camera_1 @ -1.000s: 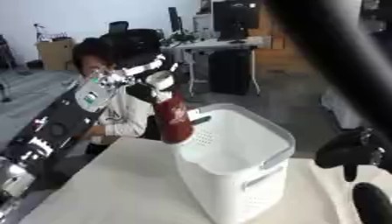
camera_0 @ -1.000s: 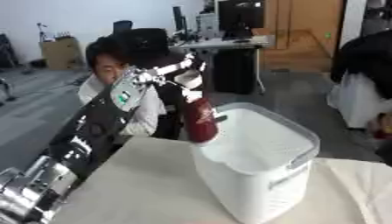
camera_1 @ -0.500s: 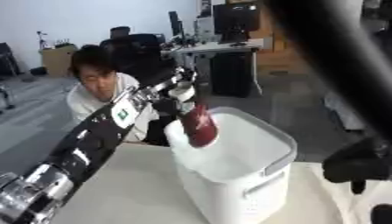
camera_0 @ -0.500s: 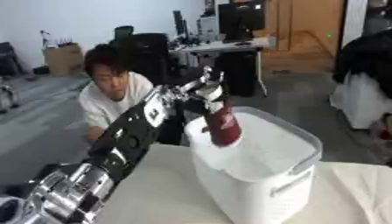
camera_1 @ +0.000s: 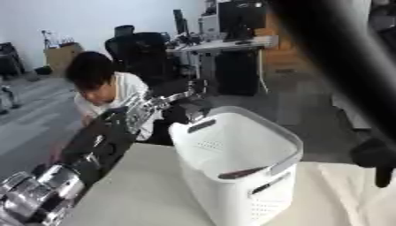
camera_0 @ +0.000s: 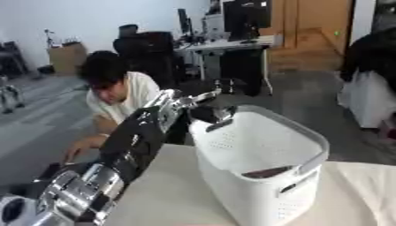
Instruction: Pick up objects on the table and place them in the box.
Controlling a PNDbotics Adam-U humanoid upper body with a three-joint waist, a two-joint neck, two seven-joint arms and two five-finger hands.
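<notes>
A: Biggest first: the white perforated plastic laundry-style box (camera_0: 259, 176) sits on the pale cloth-covered table (camera_0: 166, 194), same spot as a sec ago, rim and handle slot facing us.

B: And our left arm runs up from the lower left corner w/ the left hand (camera_0: 207, 112) at the box's far-left rim. Half a sec ago it held the dark red, bottle-shaped object over the opening; now it holds nothing we can see.

A: Right. That dark red object (camera_0: 267, 172) is now low inside the box, by the near wall; only a dark reddish sliver shows over the rim. It's blurry, so probably the same item, but we won't swear to it.

B: Hand state? Fingers look uncurled, spread above the rim, nothing between them. We read it as released.

A: Agreed. So one drop's done, IMO. Right hand (camera_1: 377, 161): just a dark blurred shape at the right edge in the right eye view; can't tell its fingers.

B: Next we'd judge the left arm needs to clear the rim and go for another item; none shows on the table from here.
</notes>
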